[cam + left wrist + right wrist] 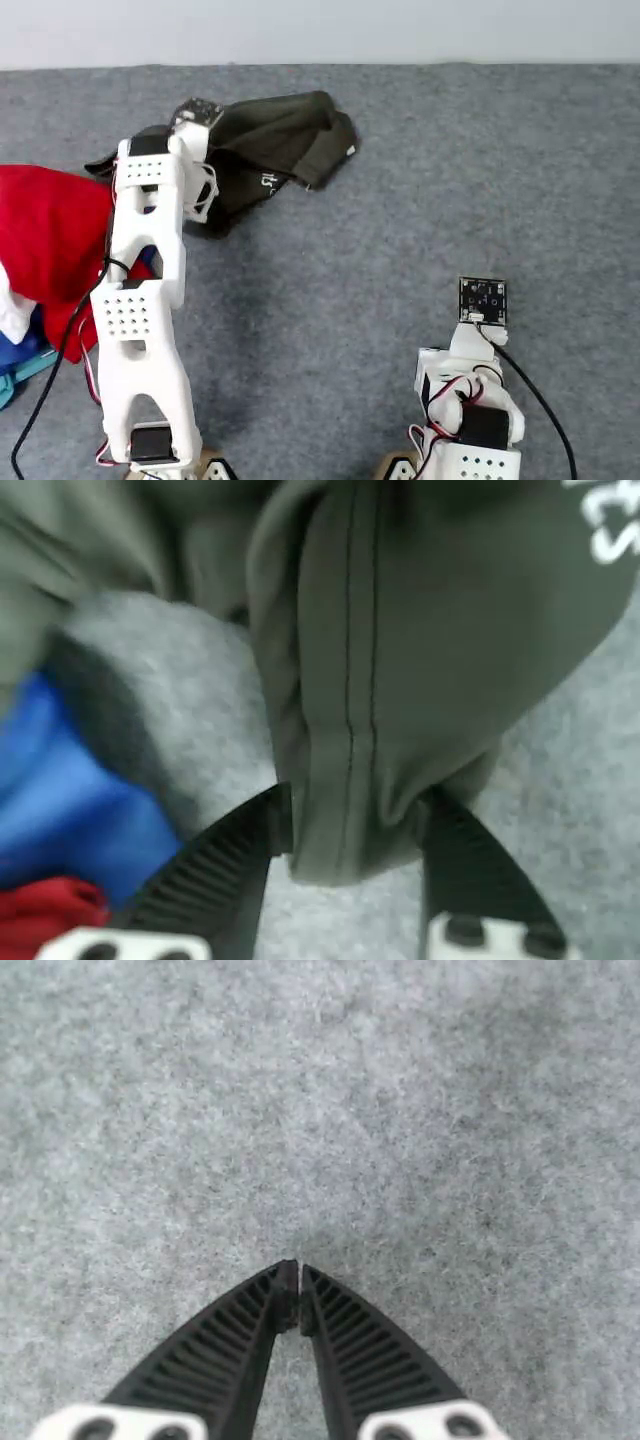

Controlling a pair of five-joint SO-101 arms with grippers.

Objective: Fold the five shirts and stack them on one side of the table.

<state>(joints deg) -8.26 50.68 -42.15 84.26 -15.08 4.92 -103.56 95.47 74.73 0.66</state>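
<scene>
**Left gripper open around the dark green shirt, right one shut over bare table**

From my station I see the left gripper (355,825) part open around a folded, stitched edge of the dark green shirt (290,135). The cloth bunches between the two black fingers (235,855) and bulges out past their tips. In the high view that shirt lies crumpled at the far left part of the table (450,180), with the left arm (145,300) stretched out over its near edge.

Just beside it, at the table's left edge, sits a heap of clothes. The red shirt (50,230) is on top, with a white piece (12,305) and a blue garment (20,352) showing beneath it. My left wrist camera catches the blue and a corner of the red close to the fold between the open fingers.

The right gripper (299,1295) is closed with its fingertips touching and nothing between them, pointing down at grey table surface. The right arm (470,410) sits folded back at the near edge, well apart from all the clothing.
</scene>
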